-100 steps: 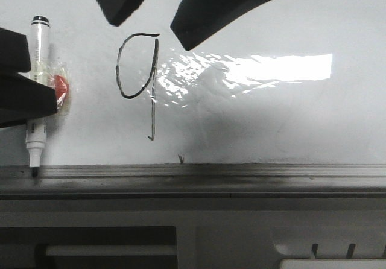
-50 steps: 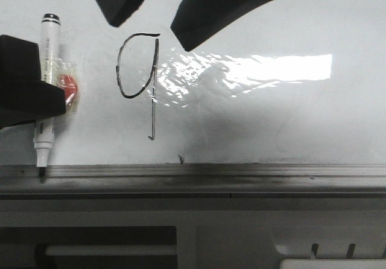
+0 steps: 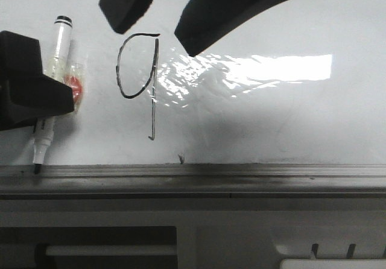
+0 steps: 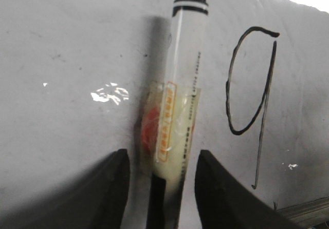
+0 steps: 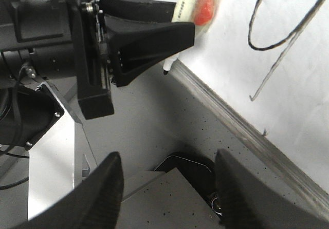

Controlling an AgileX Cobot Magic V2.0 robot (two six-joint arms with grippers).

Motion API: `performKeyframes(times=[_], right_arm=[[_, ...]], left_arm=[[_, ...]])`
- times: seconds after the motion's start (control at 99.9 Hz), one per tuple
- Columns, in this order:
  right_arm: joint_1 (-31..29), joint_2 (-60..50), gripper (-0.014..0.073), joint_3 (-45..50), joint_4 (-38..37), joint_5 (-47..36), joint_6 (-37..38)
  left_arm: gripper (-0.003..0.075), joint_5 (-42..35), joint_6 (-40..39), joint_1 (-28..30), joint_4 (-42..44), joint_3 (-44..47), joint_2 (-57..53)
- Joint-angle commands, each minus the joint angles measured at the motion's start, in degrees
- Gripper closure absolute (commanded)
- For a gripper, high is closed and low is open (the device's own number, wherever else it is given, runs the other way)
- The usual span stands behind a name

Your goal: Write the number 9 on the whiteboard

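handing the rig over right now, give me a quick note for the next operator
Left gripper: open around the marker, which stays on the whiteboard by itself, tip down at the grey rail.
Right gripper: open, holding nothing, above the number 9.
Things: the 9 is drawn left of the glare patch, a closed loop with a long tail stopping short of the rail. A small dark tick sits just above the rail.
Done: the 9 looks complete.
Left: probably only pulling both arms clear.
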Motion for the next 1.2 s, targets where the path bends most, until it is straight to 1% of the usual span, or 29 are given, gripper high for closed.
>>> performKeyframes(times=[0.0,0.15,0.22,0.23,0.26,0.31,0.35,0.36,0.38,0.44,0.51,0.55,0.6,0.63,0.65,0.68,0.72,0.85,0.961,1.021,1.191], right_arm=[[-0.05,-1.59,0.0246,-1.87,1.19,-2.81,-0.51],[-0.05,-1.59,0.0247,-1.87,0.72,-4.60,-0.51],[-0.05,-1.90,0.0274,-1.87,0.28,-4.74,-0.51],[-0.05,-1.99,0.0295,-1.87,0.12,-4.74,-0.51],[-0.05,-2.30,0.0323,-1.87,-0.09,-4.88,-0.51],[-0.05,-2.99,0.0405,-1.76,-0.67,-5.11,-0.51],[-0.05,-3.82,0.0501,-1.34,-1.76,-5.77,-0.51],[-0.05,-3.98,0.0501,-1.34,-1.76,-5.91,-0.51],[-0.05,-4.53,0.0557,-0.87,-2.24,-6.46,-0.51],[-0.05,-6.46,0.0673,0.29,-2.48,-8.23,-0.51],[-0.05,-9.21,0.0667,2.52,-2.63,-11.18,-0.51],[-0.05,-11.07,0.0667,4.28,-2.97,-13.15,-0.51],[-0.05,-13.53,0.0667,6.69,-3.98,-15.48,-0.51],[-0.05,-14.99,0.0667,8.30,-5.04,-16.92,-0.51],[-0.05,-16.17,0.0667,9.59,-5.58,-18.08,-0.51],[-0.05,-17.85,0.0667,11.88,-6.24,-20.20,-0.51],[-0.05,-20.45,0.0666,14.38,-7.06,-22.46,-0.51],[-0.05,-29.82,0.0666,24.07,-10.72,-30.63,-0.93],[-0.05,-38.46,0.0663,32.47,-16.01,-36.52,-1.03],[-0.05,-43.77,0.0663,36.00,-17.36,-37.29,-1.03],[-0.05,-57.71,0.0663,43.69,-17.51,-33.68,-1.03]], left_arm=[[0.0380,-3.33,-0.68,-0.03,1.61,-1.47,-1.38],[0.0330,-3.78,-0.54,-0.03,1.96,-1.47,-3.81],[0.0329,-3.78,-0.28,-0.03,1.96,-1.47,-5.36],[0.0329,-3.78,-0.01,-0.03,1.96,-1.47,-5.55],[0.0329,-3.78,0.41,-0.03,1.96,-1.47,-6.52],[0.0330,-3.66,1.57,-0.03,2.22,-1.47,-7.98],[0.0332,-3.08,3.17,-0.03,2.34,-1.47,-9.42],[0.0332,-2.95,3.38,-0.03,2.34,-1.47,-9.69],[0.0332,-2.64,3.82,-0.03,2.34,-1.47,-10.53],[0.0333,-1.83,4.45,-0.03,2.37,-1.47,-12.90],[0.0348,-0.60,6.56,-0.03,3.10,-1.47,-16.04],[0.0386,0.39,8.57,-0.03,3.49,-1.47,-17.92],[0.0466,1.93,11.52,-0.03,3.63,-1.47,-20.27],[0.0540,3.49,13.67,-0.03,3.63,-1.47,-21.91],[0.0571,4.46,14.79,-0.03,3.63,-1.47,-22.56],[0.0650,6.10,16.10,-0.03,3.63,-1.34,-24.18],[0.0740,7.62,16.49,-0.03,3.63,-1.07,-26.05],[0.0740,10.61,16.71,-0.03,6.31,1.02,-31.23],[0.0740,12.22,16.71,-0.03,13.01,4.82,-35.25],[0.0740,13.21,16.71,-0.03,15.58,6.98,-37.77],[0.0740,14.00,16.71,-0.03,15.47,11.39,-43.34]])
